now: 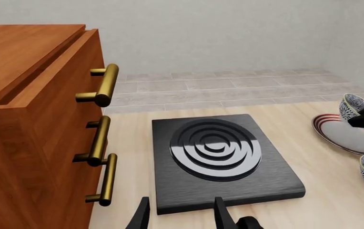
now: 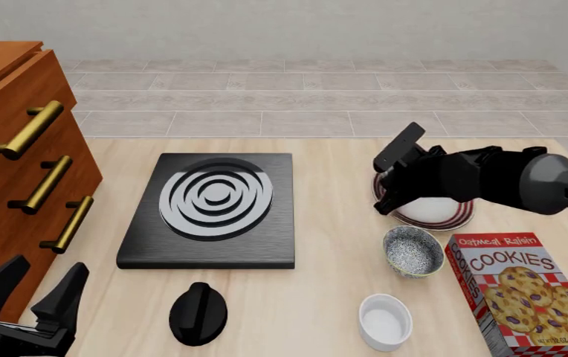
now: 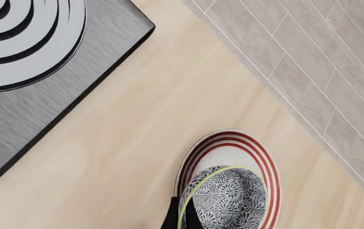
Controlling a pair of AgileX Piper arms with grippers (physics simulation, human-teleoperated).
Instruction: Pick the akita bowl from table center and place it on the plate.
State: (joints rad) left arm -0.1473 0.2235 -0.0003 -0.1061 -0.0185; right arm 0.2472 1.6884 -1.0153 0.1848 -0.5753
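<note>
The right arm (image 2: 492, 178) reached in from the right side of the front view and stretched leftward, its black wrist tilted down. Its gripper (image 3: 183, 217) was closed on the rim of the akita bowl (image 3: 227, 198), one dark finger (image 3: 171, 215) showing outside the rim in the right wrist view. The left gripper (image 2: 28, 291) sat low at the near left corner, its two pointed fingers (image 1: 223, 214) spread apart and holding nothing, aimed forward.
</note>
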